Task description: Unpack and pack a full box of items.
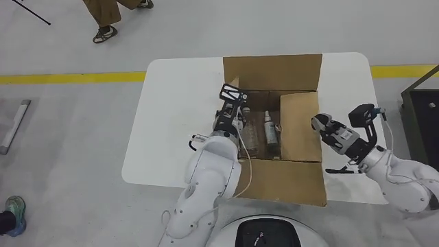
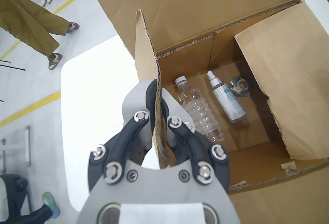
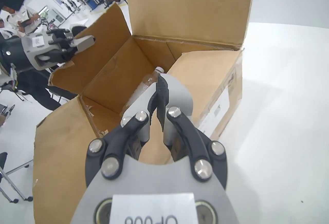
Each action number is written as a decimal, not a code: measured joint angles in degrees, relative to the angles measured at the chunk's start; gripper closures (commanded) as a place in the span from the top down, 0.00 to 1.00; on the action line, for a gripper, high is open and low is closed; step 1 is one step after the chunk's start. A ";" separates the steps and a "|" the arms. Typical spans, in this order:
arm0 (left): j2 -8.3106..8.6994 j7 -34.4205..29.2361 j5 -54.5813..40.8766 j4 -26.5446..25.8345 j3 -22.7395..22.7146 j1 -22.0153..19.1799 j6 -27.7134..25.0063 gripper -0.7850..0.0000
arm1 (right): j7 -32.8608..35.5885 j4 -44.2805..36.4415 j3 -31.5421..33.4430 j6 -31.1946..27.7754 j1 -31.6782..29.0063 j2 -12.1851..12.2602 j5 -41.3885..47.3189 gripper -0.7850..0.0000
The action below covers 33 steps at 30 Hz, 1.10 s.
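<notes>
From above, the open box [image 1: 272, 72] is sitting on the white table [image 1: 171, 123], with the left gripper [image 1: 233, 104] at one side wall and the right gripper [image 1: 321, 123] just outside the opposite one. In the left wrist view, the left gripper is pinching a side flap [image 2: 145, 50]. Beyond its tips a clear bottle [image 2: 198, 109], a spray bottle [image 2: 227, 101] and a metal flange [image 2: 240, 86] are lying inside the box. In the right wrist view, the right gripper is hanging pressed together and empty, and the clear bottle is lying just beyond it.

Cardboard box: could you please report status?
Left gripper shut on cardboard side flap. Right gripper shut, empty. Clear plastic bottle, white spray bottle, metal flange boxed. Opposite flap overhangs.
</notes>
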 measured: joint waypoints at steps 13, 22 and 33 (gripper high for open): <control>0.79 -0.93 9.89 -1.64 -2.91 0.47 -6.29 1.00 | 1.74 2.05 -1.19 0.43 1.85 -0.69 -1.34 0.00; 1.63 -1.41 20.49 -1.74 -6.49 1.74 -10.12 1.00 | 1.94 2.12 -1.32 0.64 1.98 -1.09 -2.05 0.00; 1.78 -0.64 24.57 1.15 -9.03 3.30 -10.23 1.00 | 2.23 2.19 -1.19 0.55 1.94 -1.52 -2.75 0.00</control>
